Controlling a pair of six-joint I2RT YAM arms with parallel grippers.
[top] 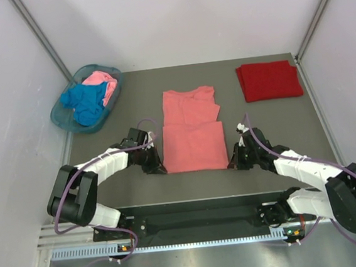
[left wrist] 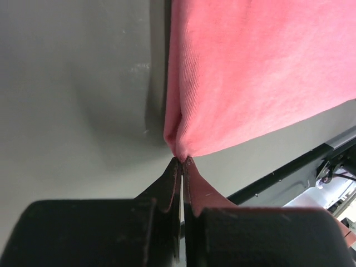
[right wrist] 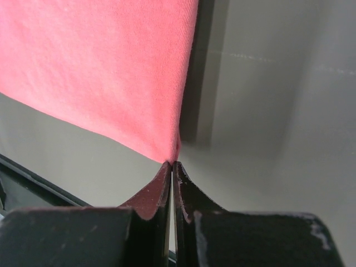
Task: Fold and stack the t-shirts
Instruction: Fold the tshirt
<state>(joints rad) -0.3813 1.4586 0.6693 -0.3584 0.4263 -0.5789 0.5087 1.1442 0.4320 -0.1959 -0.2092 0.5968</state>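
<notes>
Step in hand: the lengthwise fold of the salmon-coral shirt (top: 193, 129). It lies flat in the middle of the tabletop (top: 279, 136) with its sleeves already turned in, so it reads as a long rectangle with the collar end away from you.

Grip: your left claw (top: 158, 167) is closed on the near left corner of the folded edge, and your right claw (top: 234, 161) is closed on the near right corner. Each wrist view shows the jaws pressed together with a peak of coral cloth pinched at the tips (on the left it puckers into a small tent). The shirt therefore touches both claws and runs away from them across the tabletop.

Next move, as a judgement: lift both corners together and only slightly. Carry them away from you over the shirt's own body and lay the folded edge along the collar end. Keep the two claws level and evenly spaced, otherwise the fold will skew or the middle will sag and drag.

Rest of the task: the dark red shirt (top: 269, 80) lies folded at the far right, the likely base of the stack. The blue shirt (top: 87, 103) and light pink shirt (top: 105, 84) sit crumpled in the basket (top: 60, 116) at the far left, not yet folded.
</notes>
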